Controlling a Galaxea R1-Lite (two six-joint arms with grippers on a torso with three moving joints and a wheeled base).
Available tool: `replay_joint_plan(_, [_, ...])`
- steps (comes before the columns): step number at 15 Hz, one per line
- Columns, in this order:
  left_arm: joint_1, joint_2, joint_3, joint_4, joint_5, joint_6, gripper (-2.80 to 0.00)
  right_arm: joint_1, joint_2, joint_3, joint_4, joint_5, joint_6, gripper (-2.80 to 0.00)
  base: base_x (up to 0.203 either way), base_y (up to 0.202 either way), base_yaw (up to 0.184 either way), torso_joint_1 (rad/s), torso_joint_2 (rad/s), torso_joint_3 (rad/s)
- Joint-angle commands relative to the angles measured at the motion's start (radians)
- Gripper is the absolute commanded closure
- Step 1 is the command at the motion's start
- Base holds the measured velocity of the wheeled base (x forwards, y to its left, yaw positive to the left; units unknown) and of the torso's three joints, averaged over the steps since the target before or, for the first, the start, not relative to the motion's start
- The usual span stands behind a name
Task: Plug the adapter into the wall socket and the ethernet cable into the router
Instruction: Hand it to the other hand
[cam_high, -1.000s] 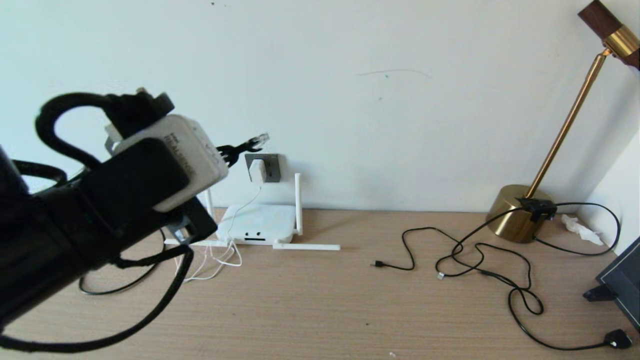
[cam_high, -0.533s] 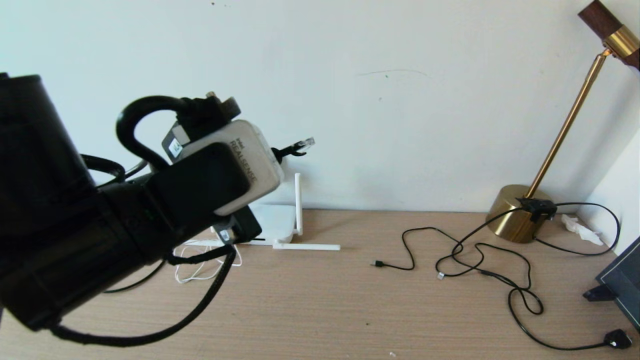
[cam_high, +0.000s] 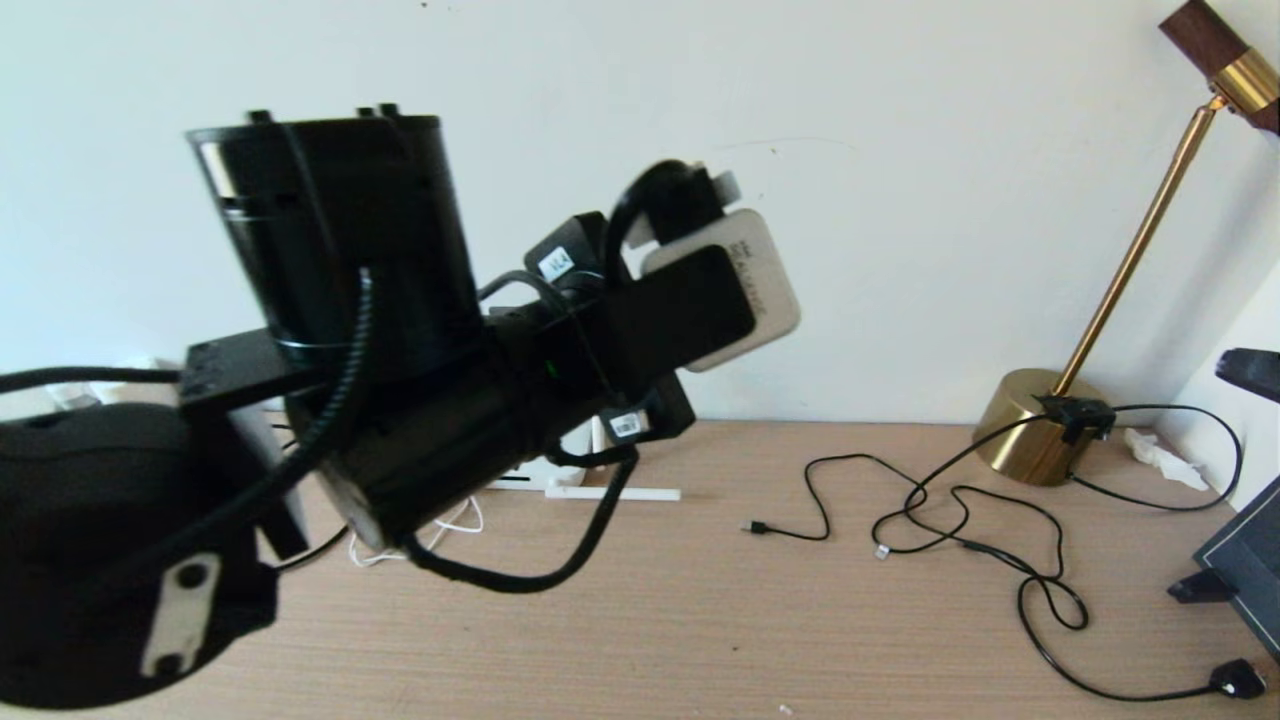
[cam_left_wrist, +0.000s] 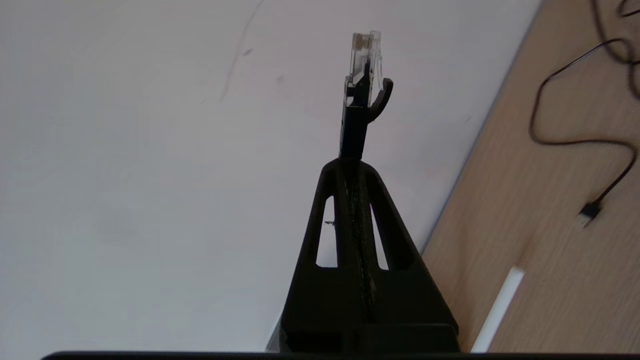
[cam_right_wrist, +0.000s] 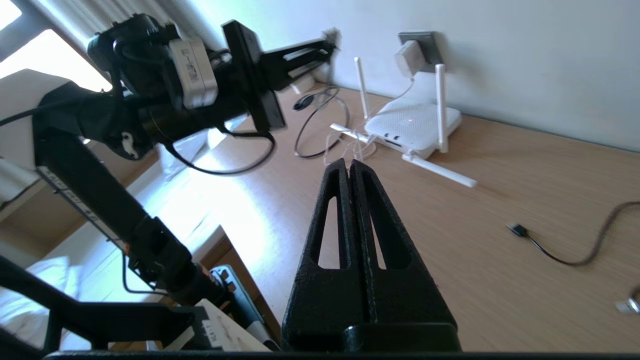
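Note:
My left gripper (cam_left_wrist: 351, 162) is shut on the ethernet cable, whose clear-tipped black connector (cam_left_wrist: 362, 65) sticks out past the fingertips, in the air in front of the white wall. In the head view the left arm (cam_high: 420, 400) hides that gripper, the wall socket and most of the router; only a flat-lying antenna (cam_high: 612, 492) shows. The right wrist view shows the white router (cam_right_wrist: 415, 122) on the desk and the white adapter (cam_right_wrist: 407, 52) sitting in the dark grey wall socket (cam_right_wrist: 422, 42) above it. My right gripper (cam_right_wrist: 349, 167) is shut and holds nothing, above the desk, well short of the router.
Thin black cables (cam_high: 950, 510) with small plugs sprawl over the right half of the desk. A brass lamp (cam_high: 1040, 430) stands at the back right, and a dark object (cam_high: 1240, 570) sits at the right edge. A white cord (cam_right_wrist: 345, 145) coils in front of the router.
The left arm has swung up and to the right across the head view with the connector still held. It now covers the socket and router, which showed before.

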Motion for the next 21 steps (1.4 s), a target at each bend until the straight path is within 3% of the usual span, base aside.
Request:
replay_joint_plan(1, [-0.031, 0.09, -0.044, 0.0, 0.003, 0.007, 0.0, 0.041, 0.093, -0.003, -0.029, 0.005, 0.003, 0.0, 0.0, 0.0, 0.0, 0.0, 0.0, 0.0])
replay_joint_plan(2, [-0.038, 0.106, -0.056, 0.006, 0.001, 0.009, 0.0, 0.049, 0.108, -0.003, -0.037, 0.005, 0.003, 0.0, 0.0, 0.0, 0.0, 0.0, 0.0, 0.0])
replay_joint_plan(3, [-0.038, 0.115, -0.061, 0.007, -0.004, 0.012, 0.0, 0.054, 0.109, 0.0, -0.037, 0.005, 0.003, -1.19, 0.0, 0.0, 0.0, 0.0, 0.0, 0.0])
replay_joint_plan(4, [-0.041, 0.118, -0.061, 0.008, -0.013, 0.017, 0.0, 0.069, 0.107, 0.006, -0.038, 0.0, -0.002, -2.8, 0.0, 0.0, 0.0, 0.0, 0.0, 0.0])
replay_joint_plan(7, [-0.075, 0.131, -0.07, 0.022, -0.041, 0.02, 0.0, 0.113, 0.119, -0.001, -0.035, -0.006, -0.005, -2.8, 0.0, 0.0, 0.0, 0.0, 0.0, 0.0])
replay_joint_plan(11, [-0.137, 0.152, -0.091, 0.022, -0.042, 0.027, 0.0, 0.15, 0.176, 0.008, -0.038, -0.091, -0.07, -2.8, 0.0, 0.0, 0.0, 0.0, 0.0, 0.0])
replay_joint_plan(16, [-0.155, 0.171, -0.109, 0.022, -0.043, 0.027, 0.0, 0.21, 0.248, 0.0, -0.039, -0.162, -0.128, -2.8, 0.0, 0.0, 0.0, 0.0, 0.0, 0.0])
replay_joint_plan(21, [-0.169, 0.168, -0.103, 0.022, -0.049, 0.027, 0.0, 0.223, 0.273, -0.021, -0.039, -0.169, -0.146, -2.8, 0.0, 0.0, 0.0, 0.0, 0.0, 0.0])
